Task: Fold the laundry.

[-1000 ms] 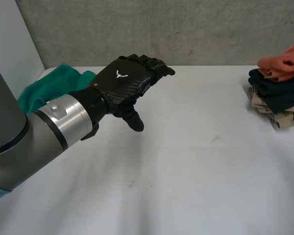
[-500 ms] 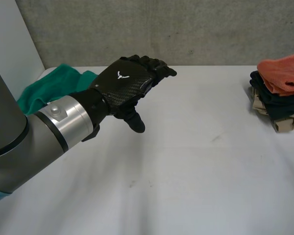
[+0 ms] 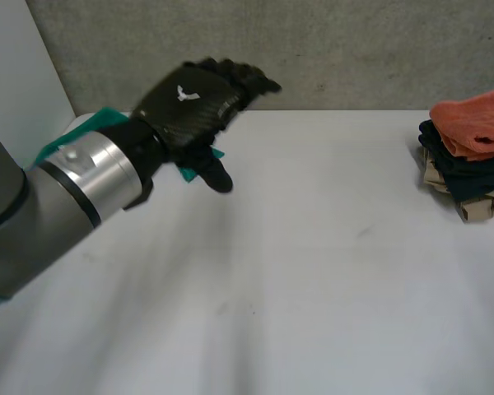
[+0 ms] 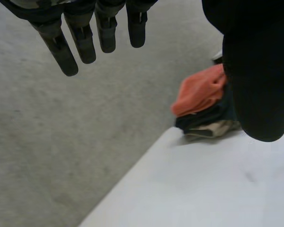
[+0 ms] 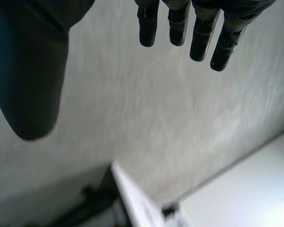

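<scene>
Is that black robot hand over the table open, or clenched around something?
Open. On the left robot hand the fingers are straight, the thumb stands apart, and nothing is held.

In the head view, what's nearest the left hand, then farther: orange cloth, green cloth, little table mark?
1. green cloth, right by the left hand, far left.
2. little table mark, in the middle.
3. orange cloth, atop the pile, far right.
</scene>
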{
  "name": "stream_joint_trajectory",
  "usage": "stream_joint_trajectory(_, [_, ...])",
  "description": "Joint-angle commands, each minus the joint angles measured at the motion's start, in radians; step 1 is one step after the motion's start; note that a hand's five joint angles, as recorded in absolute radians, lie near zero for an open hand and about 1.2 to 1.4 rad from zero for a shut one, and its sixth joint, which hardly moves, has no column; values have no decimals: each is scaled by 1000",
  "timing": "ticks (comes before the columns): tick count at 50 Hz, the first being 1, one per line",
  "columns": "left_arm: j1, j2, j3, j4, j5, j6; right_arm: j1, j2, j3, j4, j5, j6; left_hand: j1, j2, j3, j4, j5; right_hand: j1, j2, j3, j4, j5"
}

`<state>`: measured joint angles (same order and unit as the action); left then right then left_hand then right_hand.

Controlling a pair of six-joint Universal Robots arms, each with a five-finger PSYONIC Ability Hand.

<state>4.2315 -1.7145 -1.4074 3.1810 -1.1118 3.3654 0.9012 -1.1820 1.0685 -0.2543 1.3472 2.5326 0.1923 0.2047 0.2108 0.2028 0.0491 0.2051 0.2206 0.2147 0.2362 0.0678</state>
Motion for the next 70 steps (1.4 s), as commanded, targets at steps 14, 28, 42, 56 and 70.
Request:
stream_joint_trajectory(14, [376, -503, 414, 151, -108, 17, 884, -222, 609, -281, -247, 170, 80, 67, 61, 69, 48, -31, -46, -40, -62, -68])
stream_joint_trajectory(28, [416, -1031, 873, 155, -7, 141, 937, -136, 786, -270, -120, 26, 118, 106, 100, 108, 87, -31, -46, -40, -62, -68])
stream_joint_trajectory(42, [423, -1217, 952, 341, 49, 463, 892, -145, 870, -270, -115, 23, 320, 308, 302, 310, 289, -31, -46, -40, -62, -68])
stream_joint_trajectory(56, [426, -1257, 998, 356, 105, 549, 858, -153, 892, -198, -118, 20, 541, 528, 522, 530, 509, -31, -46, -40, -62, -68])
stream_joint_trajectory(70, [435, -1277, 1036, 353, 158, 549, 823, -188, 935, -158, -126, 20, 1142, 1129, 1123, 1131, 1111, -31, -46, -40, -62, -68])
